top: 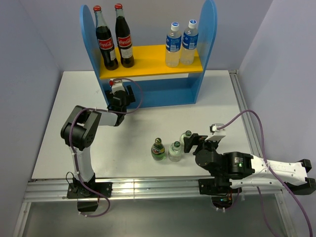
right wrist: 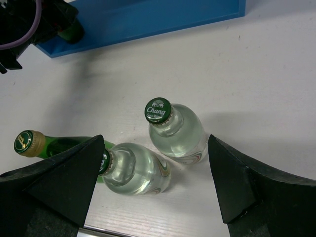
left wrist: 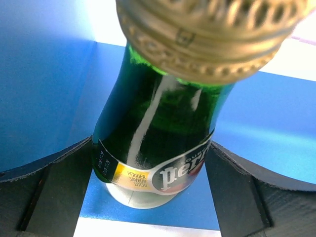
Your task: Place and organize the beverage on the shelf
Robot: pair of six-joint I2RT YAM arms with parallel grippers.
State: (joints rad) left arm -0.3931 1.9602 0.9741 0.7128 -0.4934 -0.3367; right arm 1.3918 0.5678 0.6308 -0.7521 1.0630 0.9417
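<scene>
Left gripper (left wrist: 149, 144): jaws spread wide on either side of green glass bottle (left wrist: 158, 113); nothing clamped; pad contact with the glass not resolvable. Bottle upright on blue base (left wrist: 197, 212) of shelf (top: 205, 39), left end, beneath yellow board (top: 148, 59).

Right gripper (right wrist: 155, 138): wide open, empty, poised over 2 clear bottles (right wrist: 177, 129) standing close together on table (top: 148, 118); second green bottle (right wrist: 29, 143) just beside them.

Upper board: 2 water bottles (top: 180, 42) at right; 2 cola bottles (top: 113, 44) at left.

Probable hazards:
1. Tipping the shelved bottle by dragging a finger across the glass; retreat straight and level.
2. Striking the yellow board by lifting too soon; risk of shaking all 4 bottles above.
3. Knocking a neighbour when closing on 1 of the crowded table bottles; centre over a single neck first.

Surface: smooth white tabletop, faint gloss, metal rail (top: 148, 185) along near edge; little grip against sliding. Enclosure: plain pale lilac walls (top: 29, 49) at left, rear and right.
</scene>
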